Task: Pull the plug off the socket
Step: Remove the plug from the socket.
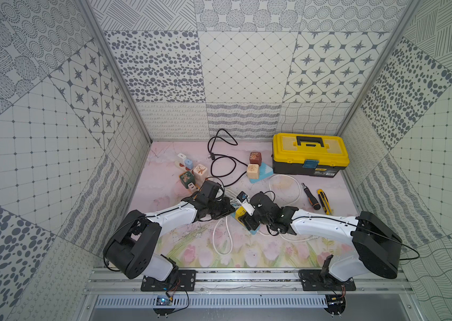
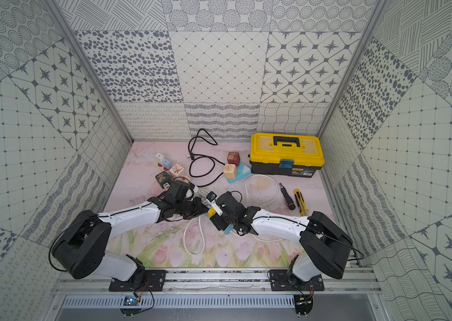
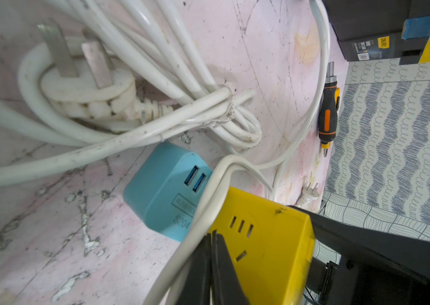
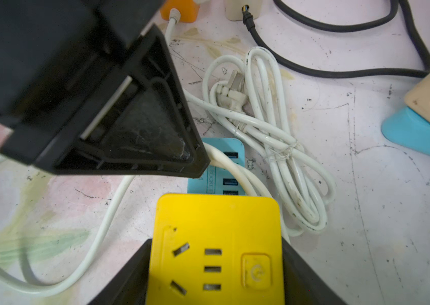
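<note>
My right gripper (image 4: 216,247) is closing on the yellow socket cube (image 4: 216,221), one finger on each side; both top views show it at mid-table (image 1: 240,214) (image 2: 211,213). The cube's visible faces show empty slots. My left gripper (image 3: 212,235) is shut, its fingers pressed together against the cube's edge, with a white cable (image 3: 200,211) running alongside them. A white plug (image 3: 84,79) with bare prongs lies loose on the mat beside a tied cable bundle (image 4: 282,148), in no socket. A teal socket block (image 3: 161,190) sits just behind the yellow cube.
A yellow toolbox (image 1: 309,152) stands at the back right, with a screwdriver (image 1: 309,196) and a utility knife (image 1: 324,201) in front of it. A black cable (image 1: 219,164) loops at the back. Socket cubes (image 1: 191,172) cluster at the left, and a beige one (image 1: 254,171) sits on a blue wedge.
</note>
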Controlling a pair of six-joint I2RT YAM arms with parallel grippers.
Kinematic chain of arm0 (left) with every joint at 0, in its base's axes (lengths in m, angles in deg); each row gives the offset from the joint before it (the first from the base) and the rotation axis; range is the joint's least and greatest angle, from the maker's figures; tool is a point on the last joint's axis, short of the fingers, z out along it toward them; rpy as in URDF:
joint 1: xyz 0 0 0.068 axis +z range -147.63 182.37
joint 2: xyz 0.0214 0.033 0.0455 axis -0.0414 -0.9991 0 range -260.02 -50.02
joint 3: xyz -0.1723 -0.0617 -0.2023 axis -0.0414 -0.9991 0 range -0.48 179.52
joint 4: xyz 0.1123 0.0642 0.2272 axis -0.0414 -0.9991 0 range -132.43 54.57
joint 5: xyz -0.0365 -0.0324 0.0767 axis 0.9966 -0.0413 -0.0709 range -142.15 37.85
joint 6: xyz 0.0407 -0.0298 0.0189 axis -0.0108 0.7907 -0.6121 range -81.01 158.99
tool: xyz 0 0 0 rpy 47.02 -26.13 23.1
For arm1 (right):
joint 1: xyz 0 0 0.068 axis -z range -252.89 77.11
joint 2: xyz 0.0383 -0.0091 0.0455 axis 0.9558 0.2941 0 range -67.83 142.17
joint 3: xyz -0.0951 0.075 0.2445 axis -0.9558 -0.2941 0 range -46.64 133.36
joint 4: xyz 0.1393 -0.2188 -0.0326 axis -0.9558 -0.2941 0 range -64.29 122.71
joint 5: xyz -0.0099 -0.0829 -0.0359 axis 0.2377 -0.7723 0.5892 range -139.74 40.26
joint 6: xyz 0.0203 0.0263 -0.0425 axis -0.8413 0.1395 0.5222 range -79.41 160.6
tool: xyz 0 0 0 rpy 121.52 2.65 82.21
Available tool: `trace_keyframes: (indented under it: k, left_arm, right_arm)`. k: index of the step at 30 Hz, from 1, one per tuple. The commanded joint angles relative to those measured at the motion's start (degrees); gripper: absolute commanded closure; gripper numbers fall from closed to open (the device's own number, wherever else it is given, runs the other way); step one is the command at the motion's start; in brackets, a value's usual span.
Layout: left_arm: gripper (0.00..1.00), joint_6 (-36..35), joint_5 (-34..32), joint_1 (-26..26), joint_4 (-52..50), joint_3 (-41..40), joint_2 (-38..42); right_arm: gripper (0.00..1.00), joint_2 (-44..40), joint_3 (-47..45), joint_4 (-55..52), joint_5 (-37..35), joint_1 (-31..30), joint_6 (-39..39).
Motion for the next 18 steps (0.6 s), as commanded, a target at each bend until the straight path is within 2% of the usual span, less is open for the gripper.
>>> trace_keyframes:
  k: [1, 5, 11, 16, 18]
  left_arm:
    - [0.95, -1.0, 1.6, -0.1, -1.9, -0.2, -3.4]
    - [1.0, 0.3, 2.3, 0.0, -0.7, -1.8, -8.0]
    - [1.0, -1.1, -3.3, -0.1, -5.5, -3.1, -9.2]
    - [1.0, -1.7, -5.7, -0.1, -7.2, -4.4, -9.5]
    - [1.0, -1.4, -5.8, -0.1, -7.1, -5.0, -9.6]
  right_arm:
    - [0.3, 2.3, 1.1, 2.2, 1.3, 0.2, 0.3]
    - [0.33, 4.4, 3.1, 1.5, -0.1, -0.1, 0.4]
    - [0.72, 1.3, 3.6, 2.8, 0.5, 0.0, -0.3]
    - [1.0, 0.2, 4.6, 4.2, -0.5, 0.1, -0.7]
    - [1.0, -0.1, 4.7, 4.7, -0.7, 0.2, -1.0]
